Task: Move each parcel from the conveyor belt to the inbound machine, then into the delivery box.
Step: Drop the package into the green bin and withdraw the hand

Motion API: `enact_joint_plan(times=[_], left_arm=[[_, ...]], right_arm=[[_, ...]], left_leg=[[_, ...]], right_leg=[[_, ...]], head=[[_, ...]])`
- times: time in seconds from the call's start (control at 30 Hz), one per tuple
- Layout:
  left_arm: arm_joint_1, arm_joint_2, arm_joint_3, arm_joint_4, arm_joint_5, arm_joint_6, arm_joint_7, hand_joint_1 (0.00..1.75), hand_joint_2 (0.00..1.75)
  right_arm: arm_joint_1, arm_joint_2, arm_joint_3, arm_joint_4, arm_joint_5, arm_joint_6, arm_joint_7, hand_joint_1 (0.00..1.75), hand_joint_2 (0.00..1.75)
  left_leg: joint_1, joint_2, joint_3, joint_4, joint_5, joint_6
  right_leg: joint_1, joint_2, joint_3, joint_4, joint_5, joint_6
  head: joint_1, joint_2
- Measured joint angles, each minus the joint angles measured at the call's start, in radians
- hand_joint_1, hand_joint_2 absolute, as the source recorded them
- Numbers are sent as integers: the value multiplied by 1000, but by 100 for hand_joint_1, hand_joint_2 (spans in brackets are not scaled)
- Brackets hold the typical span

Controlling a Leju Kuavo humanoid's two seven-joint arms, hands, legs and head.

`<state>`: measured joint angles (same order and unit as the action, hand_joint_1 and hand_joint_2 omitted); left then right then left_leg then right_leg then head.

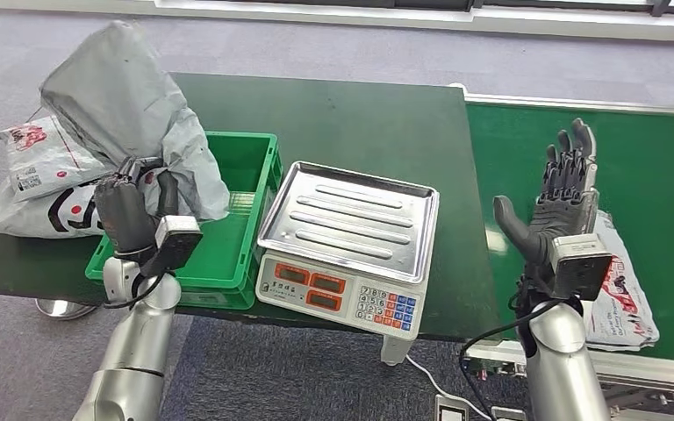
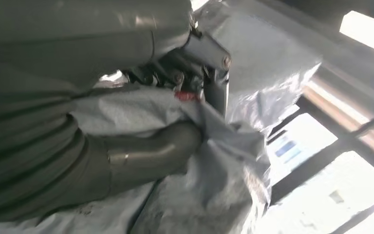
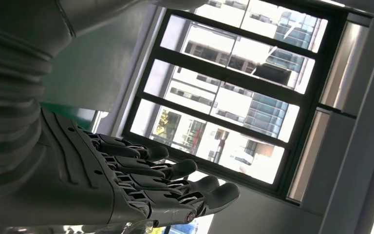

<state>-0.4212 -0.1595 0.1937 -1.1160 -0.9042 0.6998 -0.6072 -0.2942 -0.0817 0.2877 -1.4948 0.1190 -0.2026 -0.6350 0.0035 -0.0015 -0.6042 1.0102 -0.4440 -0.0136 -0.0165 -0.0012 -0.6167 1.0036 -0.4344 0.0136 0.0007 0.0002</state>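
Dark green table [image 1: 333, 114], grey parcel [image 1: 132, 105] gripped in left robot hand [image 1: 132, 210] over green crate [image 1: 250, 175]; right robot hand [image 1: 557, 197] empty, fingers spread.

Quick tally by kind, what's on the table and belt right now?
Parcels: 5 – grey parcel held by the left hand, two white parcels behind it, one white parcel on the conveyor belt by the right hand, another at the belt's right edge.
Green crate: 1
Scale: 1
Total: 7
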Motion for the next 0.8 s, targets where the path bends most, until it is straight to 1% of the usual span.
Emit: enact_joint_plan(times=[0.1,0.17,0.2,0.27,0.4,0.6,0.67,0.8], left_arm=[[-9,50,2,130,-90,-3,209,175,175],[-11,80,2,216,-150,-18,328,175,175],[-13,92,2,253,-175,-30,372,175,175],[-21,112,0,314,-211,-50,436,175,175],[-47,135,-9,388,-240,-74,488,175,175],[-70,157,-28,445,-290,-186,607,175,175],[-74,160,-28,455,-294,-199,623,175,175],[-79,163,-28,468,-298,-207,628,173,175]], right_arm=[[9,-4,-3,-7,13,16,21,0,175],[18,-6,-5,-9,21,31,40,0,175],[22,-7,-5,-9,24,39,50,0,175],[29,-8,-9,-9,28,53,63,0,175],[35,-8,-16,-9,36,66,68,0,175],[45,-8,-20,-9,62,83,81,0,175],[50,-8,-20,-9,66,84,82,0,175],[51,-8,-21,-9,68,85,82,0,175]], left_leg=[[0,2,1,0,0,0],[0,3,1,0,0,0],[0,4,1,0,0,0],[0,2,2,0,0,0],[-1,-1,7,-2,-1,0],[-1,-1,18,-5,-16,0],[-1,0,24,-6,-16,0],[-2,0,33,-8,-14,1]], right_leg=[[0,2,0,0,0,0],[0,3,-1,0,0,-1],[1,4,-1,0,0,-1],[0,2,1,0,0,-1],[-1,-2,8,0,-3,-1],[-1,-2,26,0,-12,0],[-1,-2,31,0,-12,-2],[-1,-2,38,0,-13,-6]], head=[[0,0],[0,0],[0,0],[0,0],[0,0],[0,0],[0,0],[0,0]])
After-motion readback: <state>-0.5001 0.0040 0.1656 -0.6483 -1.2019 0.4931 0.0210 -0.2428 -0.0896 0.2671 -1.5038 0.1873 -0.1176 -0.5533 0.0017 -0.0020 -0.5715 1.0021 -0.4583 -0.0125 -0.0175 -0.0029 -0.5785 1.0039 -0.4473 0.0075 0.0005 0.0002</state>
